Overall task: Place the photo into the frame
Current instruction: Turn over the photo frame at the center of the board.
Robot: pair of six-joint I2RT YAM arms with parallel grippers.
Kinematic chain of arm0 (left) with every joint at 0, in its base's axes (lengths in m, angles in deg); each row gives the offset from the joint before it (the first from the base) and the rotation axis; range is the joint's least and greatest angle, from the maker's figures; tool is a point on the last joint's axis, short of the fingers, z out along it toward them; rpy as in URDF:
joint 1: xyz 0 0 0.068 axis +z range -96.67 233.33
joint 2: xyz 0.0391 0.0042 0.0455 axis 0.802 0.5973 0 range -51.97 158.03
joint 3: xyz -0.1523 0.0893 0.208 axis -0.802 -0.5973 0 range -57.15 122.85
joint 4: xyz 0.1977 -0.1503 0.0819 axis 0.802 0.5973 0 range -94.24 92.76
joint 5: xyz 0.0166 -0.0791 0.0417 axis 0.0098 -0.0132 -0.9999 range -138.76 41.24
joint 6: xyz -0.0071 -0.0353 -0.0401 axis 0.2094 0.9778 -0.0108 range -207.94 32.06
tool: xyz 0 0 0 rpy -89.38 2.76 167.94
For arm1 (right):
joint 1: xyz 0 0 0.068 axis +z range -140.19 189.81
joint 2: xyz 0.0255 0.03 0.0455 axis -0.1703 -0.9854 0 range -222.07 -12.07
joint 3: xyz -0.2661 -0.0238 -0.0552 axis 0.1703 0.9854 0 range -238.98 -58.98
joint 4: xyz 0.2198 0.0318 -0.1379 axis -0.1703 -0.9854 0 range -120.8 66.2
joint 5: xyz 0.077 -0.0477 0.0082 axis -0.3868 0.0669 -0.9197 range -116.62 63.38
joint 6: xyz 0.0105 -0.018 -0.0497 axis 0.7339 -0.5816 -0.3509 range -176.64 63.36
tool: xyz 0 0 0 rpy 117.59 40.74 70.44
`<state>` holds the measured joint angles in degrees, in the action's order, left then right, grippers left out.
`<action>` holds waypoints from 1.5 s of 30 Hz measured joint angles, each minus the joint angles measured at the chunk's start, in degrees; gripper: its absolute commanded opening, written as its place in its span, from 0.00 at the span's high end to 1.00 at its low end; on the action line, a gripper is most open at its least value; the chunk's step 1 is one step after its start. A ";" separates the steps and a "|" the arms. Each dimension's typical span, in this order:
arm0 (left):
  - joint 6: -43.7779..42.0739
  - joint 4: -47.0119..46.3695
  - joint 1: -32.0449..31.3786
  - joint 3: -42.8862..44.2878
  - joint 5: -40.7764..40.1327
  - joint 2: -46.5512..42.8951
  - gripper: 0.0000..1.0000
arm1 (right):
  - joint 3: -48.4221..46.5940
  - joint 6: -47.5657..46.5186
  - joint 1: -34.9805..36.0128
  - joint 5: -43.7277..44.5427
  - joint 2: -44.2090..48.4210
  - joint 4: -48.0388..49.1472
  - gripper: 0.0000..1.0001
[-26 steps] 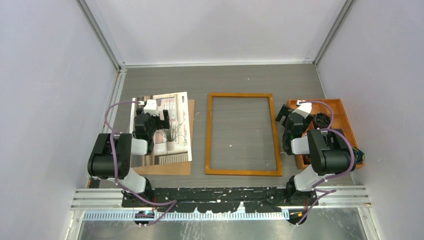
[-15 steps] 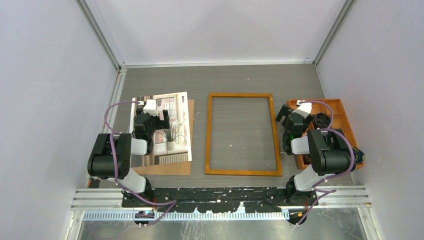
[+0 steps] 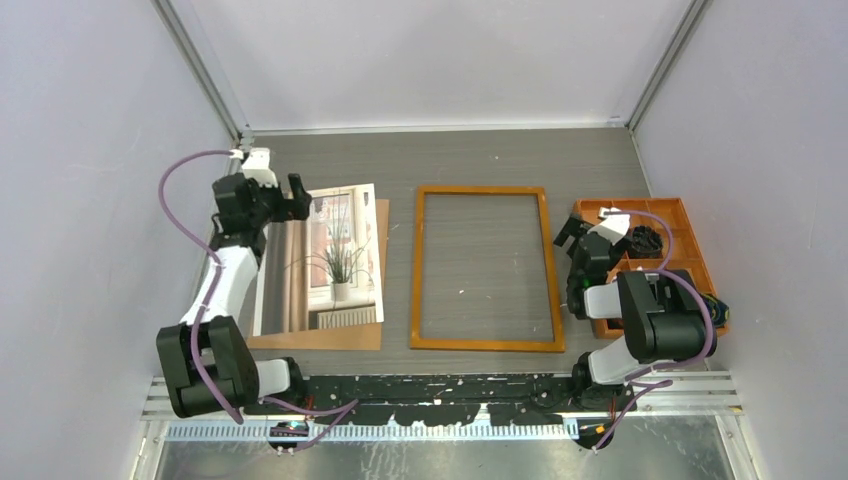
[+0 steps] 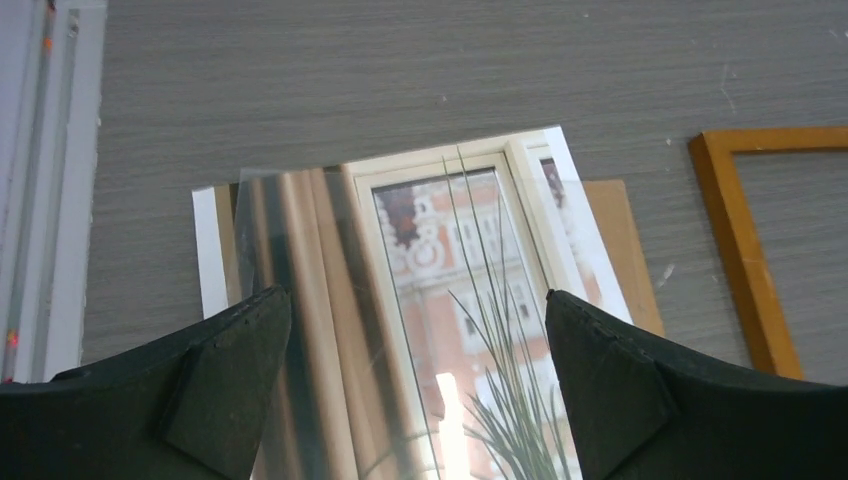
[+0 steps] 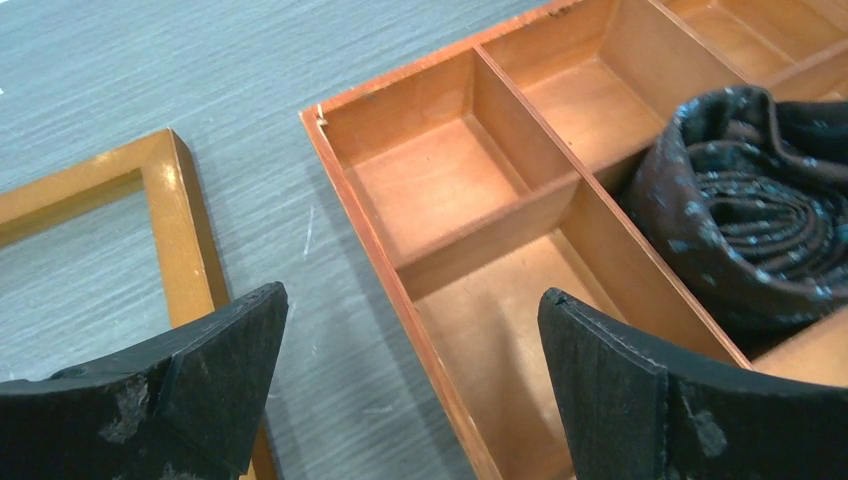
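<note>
**Grey surface set out, photo not yet in the frame**

Grey wood-grain surface runs between pale walls, and everything for the job lies flat on it. The left hand [image 4: 417,297] hovers with its jaws spread wide and nothing between them. Directly beneath it and reaching back toward its arm's base lies the photo [image 3: 320,260], picture side up, resting on a brown backing board [image 3: 320,340] that shows past its right and near edges. The hand is over the print's far end, above it and not touching.

The frame [image 3: 487,344] lies off to that hand's right, apart from the board, with only bare surface showing inside its border.

The right hand [image 5: 412,292] is equally wide open and empty. It hangs with the frame's far corner at its left and an orange compartment tray [image 5: 500,232] below and to its right, where a rolled dark dotted necktie [image 5: 740,220] fills one compartment.

By this layout, no part of the task is done. The photo has yet to be gripped, carried across and laid inside the border.
</note>
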<state>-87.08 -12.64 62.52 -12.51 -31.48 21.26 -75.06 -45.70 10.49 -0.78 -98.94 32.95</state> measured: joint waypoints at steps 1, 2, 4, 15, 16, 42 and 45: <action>0.22 4.04 0.94 2.29 1.46 -0.39 0.00 | 0.96 0.00 0.00 0.15 0.33 0.74 0.00; 0.33 8.63 1.81 4.90 2.97 -0.46 0.00 | 1.66 -0.02 0.00 0.37 0.39 1.25 0.00; 0.42 15.56 2.84 8.79 5.11 -0.37 0.00 | 1.88 -0.07 0.28 0.74 0.39 1.68 0.00; 0.11 36.63 3.58 17.09 9.66 -1.14 0.00 | -19.06 11.02 2.89 8.26 16.90 -33.68 0.00; 0.11 38.34 3.58 18.71 9.81 -0.68 0.00 | -22.05 13.27 2.75 6.73 18.34 -37.24 0.00; -5.86 63.08 3.80 39.01 8.98 17.18 0.03 | -76.94 29.07 42.47 -1.95 -23.26 -92.04 0.00; -6.47 63.60 3.96 38.97 8.85 17.18 0.04 | -79.89 30.10 46.01 -0.96 -28.48 -94.03 0.00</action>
<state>-93.55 50.96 66.47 26.46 -22.63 38.44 -154.95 -15.60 56.50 -1.74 -127.42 -61.08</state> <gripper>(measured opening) 0.970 0.997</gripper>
